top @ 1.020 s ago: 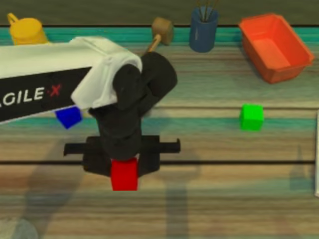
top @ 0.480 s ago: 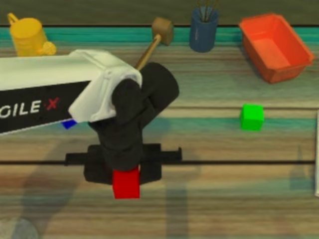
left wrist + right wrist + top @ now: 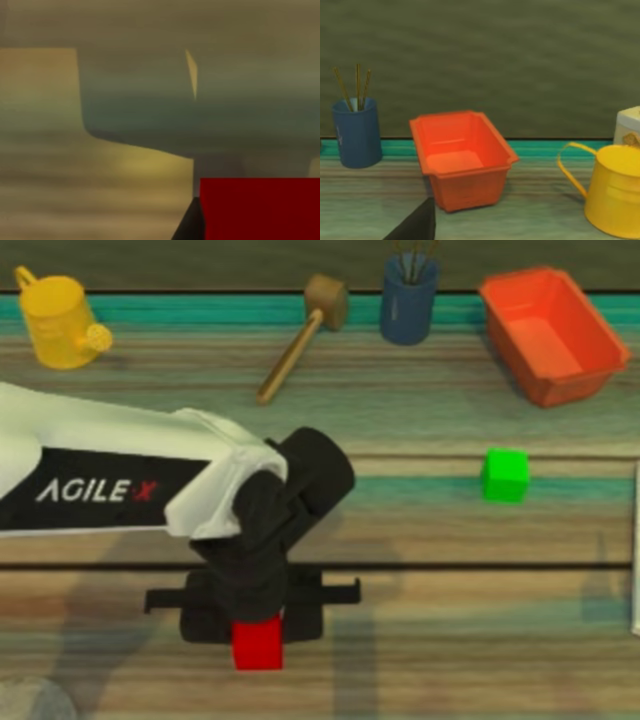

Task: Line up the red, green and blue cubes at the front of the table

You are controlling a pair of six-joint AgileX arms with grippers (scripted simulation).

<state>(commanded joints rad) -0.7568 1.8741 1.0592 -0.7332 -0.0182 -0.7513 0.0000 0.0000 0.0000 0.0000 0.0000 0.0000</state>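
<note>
Orange bin (image 3: 556,332) sits bare inside; left gripper (image 3: 255,625) jaws clamp the red cube (image 3: 258,645).

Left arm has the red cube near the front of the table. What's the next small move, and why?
Probably lower the left gripper straight down and release. The red cube sits between its fingers, already close to the table's front edge, left of centre, so it looks near its spot in the line. The green cube waits farther back on the right; the blue cube is hidden from view.
</note>
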